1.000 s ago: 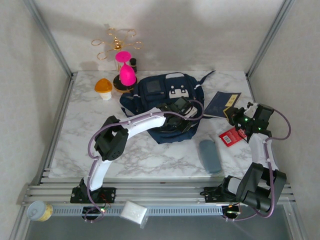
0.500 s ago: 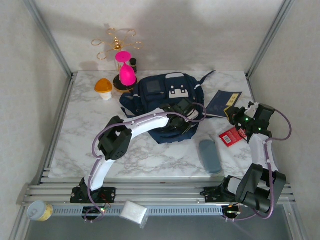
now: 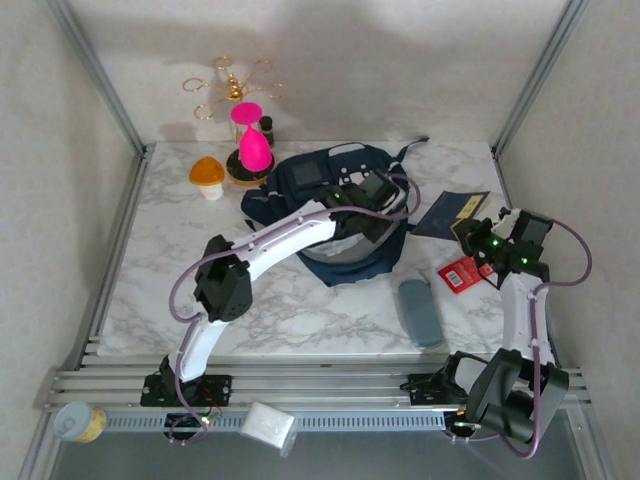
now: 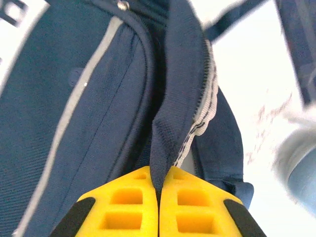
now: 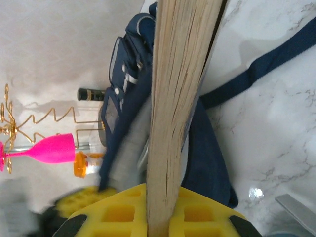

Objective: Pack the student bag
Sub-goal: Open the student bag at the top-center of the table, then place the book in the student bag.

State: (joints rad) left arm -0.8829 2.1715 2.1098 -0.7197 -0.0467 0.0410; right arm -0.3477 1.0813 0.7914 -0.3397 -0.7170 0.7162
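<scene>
Student bag (image 3: 305, 178): navy fabric, pale stripe

The student bag (image 4: 89, 98) is matt woven cloth; the table (image 3: 180, 250) smooth, marble-patterned; the book (image 5: 173, 98) shows rough paper edges.

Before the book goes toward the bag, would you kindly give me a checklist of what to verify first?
1. Left claw shut on the student bag at its zipper edge: ok.
2. Right claw shut on the navy book: ok.
3. Bag mouth wide enough for the book: cannot tell.
4. Bag strap lying off the book's path: cannot tell.
5. Pink goblet apart from the left arm: ok.
</scene>
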